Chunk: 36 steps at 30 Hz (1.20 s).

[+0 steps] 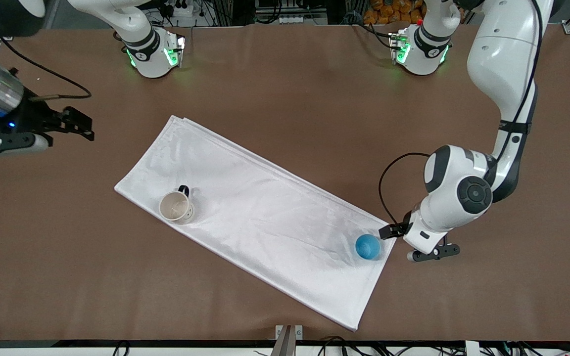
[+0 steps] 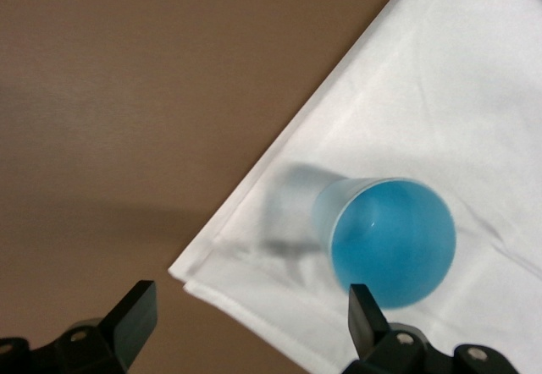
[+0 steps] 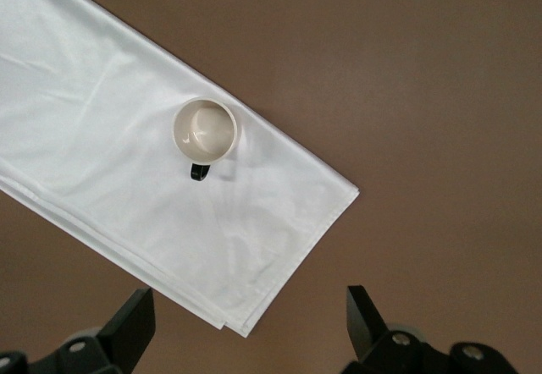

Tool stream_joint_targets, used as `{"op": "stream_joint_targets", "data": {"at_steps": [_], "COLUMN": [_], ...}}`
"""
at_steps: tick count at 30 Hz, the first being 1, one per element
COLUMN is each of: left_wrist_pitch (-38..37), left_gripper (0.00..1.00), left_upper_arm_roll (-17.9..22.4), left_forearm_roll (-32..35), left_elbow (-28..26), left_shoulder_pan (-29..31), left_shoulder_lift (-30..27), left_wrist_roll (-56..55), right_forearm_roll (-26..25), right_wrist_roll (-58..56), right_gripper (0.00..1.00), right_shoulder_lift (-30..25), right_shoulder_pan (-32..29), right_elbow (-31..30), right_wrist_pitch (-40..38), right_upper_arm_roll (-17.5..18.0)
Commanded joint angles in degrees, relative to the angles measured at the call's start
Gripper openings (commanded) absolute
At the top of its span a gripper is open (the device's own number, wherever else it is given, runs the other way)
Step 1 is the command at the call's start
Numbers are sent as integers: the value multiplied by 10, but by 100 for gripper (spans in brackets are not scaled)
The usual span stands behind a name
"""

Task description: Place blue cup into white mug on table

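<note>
Front view: brown table (image 1: 285,74) w/ a white cloth (image 1: 265,217) laid diagonally across the middle. White mug (image 1: 176,206) stands upright on the cloth toward the right arm's end, black handle pointing away from the front camera, nothing inside. Blue cup (image 1: 367,246) stands on the cloth's corner toward the left arm's end, nearer the front camera than the mug, well apart from it. Left gripper (image 1: 416,242) hangs low just beside the cup, over the cloth's edge and bare table. Right gripper (image 1: 79,123) moves over bare table at the right arm's end, well apart from the mug.

Left wrist view: left gripper's fingers (image 2: 135,315) spread wide, holding nothing; cup (image 2: 391,243) sits near one fingertip, not touched.

Right wrist view: right gripper (image 3: 250,319) released, fingers wide apart, nothing between; mug (image 3: 204,130) on cloth (image 3: 127,179) well below.
</note>
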Motion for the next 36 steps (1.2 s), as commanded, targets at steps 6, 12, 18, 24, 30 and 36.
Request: {"op": "stream_joint_targets", "data": {"at_steps": [6,12,18,24,30,36], "left_wrist_pitch": [55,98,102,102,102,80], "left_gripper": [100,92,0,0,0,0], "left_upper_arm_roll": [0,0,0,1,0,0], "left_forearm_roll": [13,10,13,15,12,17], "left_elbow": [18,18,17,17,17,12], "left_shoulder_pan": [-17,-19,-24,-27,-27,-16], "left_shoulder_lift": [40,56,64,64,58,39], "left_wrist_roll": [-38,-61,-78,-78,-80,-76], "right_forearm_roll": [7,7,7,7,7,6], "right_wrist_roll": [76,87,117,119,132,135], "right_gripper": [100,100,100,100,100,98], "right_shoulder_lift": [26,37,44,75,94,119], "right_shoulder_pan": [2,4,3,5,5,8], "right_elbow": [-73,-119,-190,-214,-231,-259], "right_wrist_pitch": [87,123,218,277,321,387], "right_upper_arm_roll": [51,61,84,94,99,99]}}
